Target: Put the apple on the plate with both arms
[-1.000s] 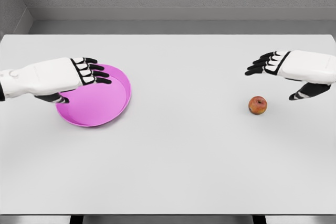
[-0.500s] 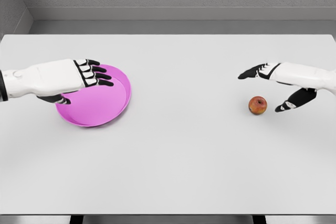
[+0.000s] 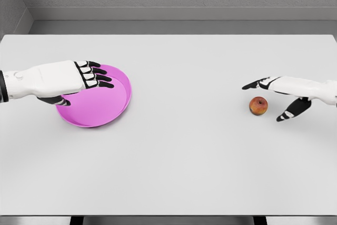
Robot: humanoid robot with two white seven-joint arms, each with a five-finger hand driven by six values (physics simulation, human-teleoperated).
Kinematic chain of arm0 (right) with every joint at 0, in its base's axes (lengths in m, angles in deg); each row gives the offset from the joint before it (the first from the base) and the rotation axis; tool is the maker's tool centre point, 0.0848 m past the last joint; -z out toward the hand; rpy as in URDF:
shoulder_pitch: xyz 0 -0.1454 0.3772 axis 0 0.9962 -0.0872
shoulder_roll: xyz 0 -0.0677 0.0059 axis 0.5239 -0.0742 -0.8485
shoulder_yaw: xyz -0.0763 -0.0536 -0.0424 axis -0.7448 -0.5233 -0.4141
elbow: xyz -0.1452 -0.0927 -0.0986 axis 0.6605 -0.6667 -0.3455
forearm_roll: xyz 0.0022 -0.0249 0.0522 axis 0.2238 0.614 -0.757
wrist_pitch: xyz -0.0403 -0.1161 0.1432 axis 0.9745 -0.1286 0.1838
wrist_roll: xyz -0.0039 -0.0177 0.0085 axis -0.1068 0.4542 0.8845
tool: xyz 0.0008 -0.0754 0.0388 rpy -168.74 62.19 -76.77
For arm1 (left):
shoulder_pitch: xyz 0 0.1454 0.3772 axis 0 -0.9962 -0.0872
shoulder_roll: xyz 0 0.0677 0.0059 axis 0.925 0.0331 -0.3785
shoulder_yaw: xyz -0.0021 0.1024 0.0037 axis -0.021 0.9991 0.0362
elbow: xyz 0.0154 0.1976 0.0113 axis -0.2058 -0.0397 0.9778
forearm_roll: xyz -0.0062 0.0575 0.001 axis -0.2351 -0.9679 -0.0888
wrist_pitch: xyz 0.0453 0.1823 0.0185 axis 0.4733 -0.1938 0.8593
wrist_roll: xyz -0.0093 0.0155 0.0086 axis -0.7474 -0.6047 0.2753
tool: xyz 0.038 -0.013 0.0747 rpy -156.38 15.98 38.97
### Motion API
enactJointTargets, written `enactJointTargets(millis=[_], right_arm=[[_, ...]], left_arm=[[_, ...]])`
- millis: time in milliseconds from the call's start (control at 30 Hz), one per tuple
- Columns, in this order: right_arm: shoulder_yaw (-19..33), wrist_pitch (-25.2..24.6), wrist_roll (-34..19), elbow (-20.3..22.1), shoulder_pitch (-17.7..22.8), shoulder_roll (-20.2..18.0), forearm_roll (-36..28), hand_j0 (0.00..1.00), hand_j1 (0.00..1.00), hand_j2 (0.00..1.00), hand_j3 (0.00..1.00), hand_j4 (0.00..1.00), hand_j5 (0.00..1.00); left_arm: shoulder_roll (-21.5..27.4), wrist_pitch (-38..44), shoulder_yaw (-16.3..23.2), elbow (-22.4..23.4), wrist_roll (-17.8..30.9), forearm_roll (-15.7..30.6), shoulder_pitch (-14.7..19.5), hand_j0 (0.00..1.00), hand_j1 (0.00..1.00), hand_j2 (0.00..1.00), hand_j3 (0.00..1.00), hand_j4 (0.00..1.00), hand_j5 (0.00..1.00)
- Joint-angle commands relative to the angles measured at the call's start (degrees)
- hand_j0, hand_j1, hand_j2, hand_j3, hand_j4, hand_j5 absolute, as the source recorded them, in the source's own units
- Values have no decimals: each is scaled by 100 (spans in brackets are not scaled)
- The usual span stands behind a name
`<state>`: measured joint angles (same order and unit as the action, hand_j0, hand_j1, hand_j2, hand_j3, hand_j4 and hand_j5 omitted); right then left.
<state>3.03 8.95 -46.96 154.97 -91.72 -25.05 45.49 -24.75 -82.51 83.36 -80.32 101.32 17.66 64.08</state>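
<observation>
Nearest you, the white table (image 3: pixel 174 172) lies bare along its front edge, well short of the apple (image 3: pixel 258 105).

The apple sits on the table right of centre, upright, not lifted and touched by nothing.

Your right hand (image 3: pixel 281 96) is just beside the apple on its right, low over the table. It is open: the fingers (image 3: pixel 255 84) reach past the apple's far side, the thumb points toward its near side, and the apple sits in the gap between them, clear of both. Nothing is held.

Step in hand, as I judge it: the reach for the apple, with the grasp not yet made. The next move calls for closing fingers and thumb around the apple without nudging it; it is round and will likely roll if one side touches first. After that you lift it and carry it leftward toward the plate (image 3: pixel 108 106).

The plate, pink and shallow-rimmed, lies well apart from the apple, far to its left. What shows of its inside is empty.

Your left hand (image 3: pixel 79 80) is over the plate's far left part, fingers loosely extended, thumb tucked low near the rim. Whether it touches the plate, you cannot tell. It grips nothing visible.

Beyond the apple, only the table's far edge and a grey wall.
</observation>
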Motion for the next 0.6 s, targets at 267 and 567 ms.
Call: enactJointTargets(millis=[267,567], right_arm=[[-54,-4,2,-268,-70,319,223,100,100,100,100,100,100],[-116,-4,2,-427,-114,389,232,100,100,100,100,100,100]], left_arm=[[-3,7,-5,9,-1,24,0,100,100,100,100,100,100],[-65,7,-5,9,113,33,-9,100,100,100,100,100,100]])
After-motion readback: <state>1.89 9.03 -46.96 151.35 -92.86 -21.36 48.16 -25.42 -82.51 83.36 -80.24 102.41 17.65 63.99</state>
